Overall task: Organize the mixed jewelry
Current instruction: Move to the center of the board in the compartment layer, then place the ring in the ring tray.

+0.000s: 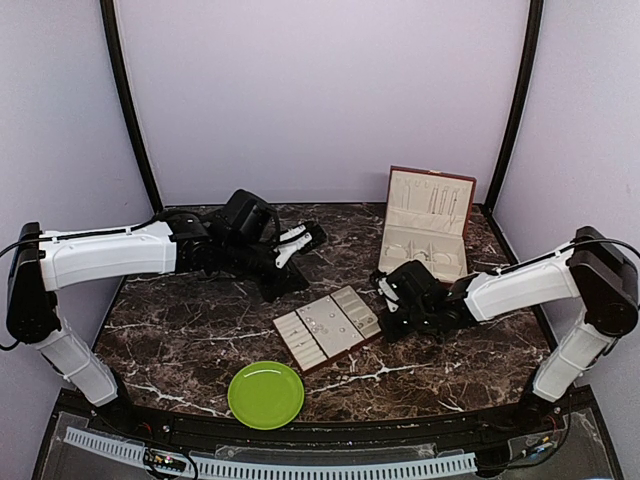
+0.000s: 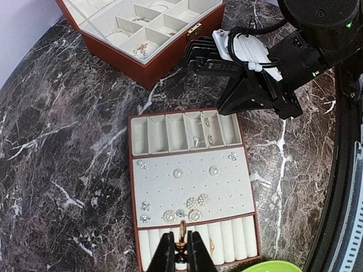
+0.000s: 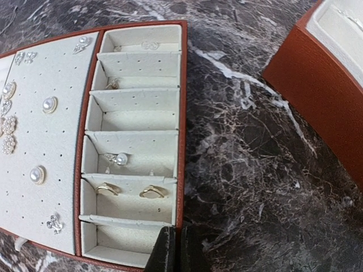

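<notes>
**Jewelry spread over tray and box; both grippers clenched**

- Dark marble tabletop (image 1: 200, 310). Flat cream-lined tray (image 2: 164, 190) lies near the middle. The reddish-brown box (image 2: 170, 59) stands open behind and to the right of it. The green plate (image 1: 266, 394) sits nearer the arm bases, just beside the tray's near corner.
- Most of the mixed jewelry (image 2: 195, 215) lies in the tray. Pearl-like studs and small sparkly clusters sit on the dotted centre panel. A few tiny pieces are in the row of open compartments, and at least one is among the padded rolls.
- Right wrist view of that compartment row: two ring-like pieces share one cell. A pearl stud with a silvery bit is in the next cell, and small pieces lie in two cells farther along.
- More bits lie in the box's compartments, too small to identify.
- Left gripper (image 2: 182, 242) is clenched on a small gold-coloured piece (image 2: 182, 229) that stands up between the fingertips. In the overhead view it is just past the tray's far edge.
- Right gripper (image 3: 173, 241) has its fingers pressed together, tips right at the tray's rim beside the end compartment. Cannot tell if they touch the rim or pinch anything.
</notes>
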Robot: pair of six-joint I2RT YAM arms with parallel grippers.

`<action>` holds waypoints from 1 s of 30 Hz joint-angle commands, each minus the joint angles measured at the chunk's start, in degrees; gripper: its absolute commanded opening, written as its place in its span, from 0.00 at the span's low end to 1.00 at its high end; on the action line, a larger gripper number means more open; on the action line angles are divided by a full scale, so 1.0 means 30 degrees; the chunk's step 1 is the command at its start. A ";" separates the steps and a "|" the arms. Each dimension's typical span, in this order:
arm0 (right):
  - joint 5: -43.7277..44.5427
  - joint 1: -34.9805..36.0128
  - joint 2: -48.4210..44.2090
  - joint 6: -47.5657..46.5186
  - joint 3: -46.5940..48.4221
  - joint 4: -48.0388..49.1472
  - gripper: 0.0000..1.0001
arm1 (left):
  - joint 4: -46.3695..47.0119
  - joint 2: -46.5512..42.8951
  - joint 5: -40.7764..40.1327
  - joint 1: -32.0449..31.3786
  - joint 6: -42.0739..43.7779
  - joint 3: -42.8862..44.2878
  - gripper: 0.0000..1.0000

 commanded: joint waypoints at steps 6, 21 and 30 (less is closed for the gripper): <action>-0.2698 -0.0119 -0.0881 -0.4395 -0.0661 0.1449 0.00 | -0.0424 0.0557 0.0035 -0.0027 -0.0031 -0.0218 0.00; -0.2425 -0.0205 -0.3514 -0.2583 -0.2509 0.3330 0.37 | -0.1716 0.0445 -0.1246 -0.0558 -0.3619 -0.2783 0.00; -0.1600 -0.0293 -0.6569 -0.1051 -0.4158 0.3971 0.45 | -0.2789 0.1855 -0.2702 -0.2024 -0.2779 -0.2932 0.00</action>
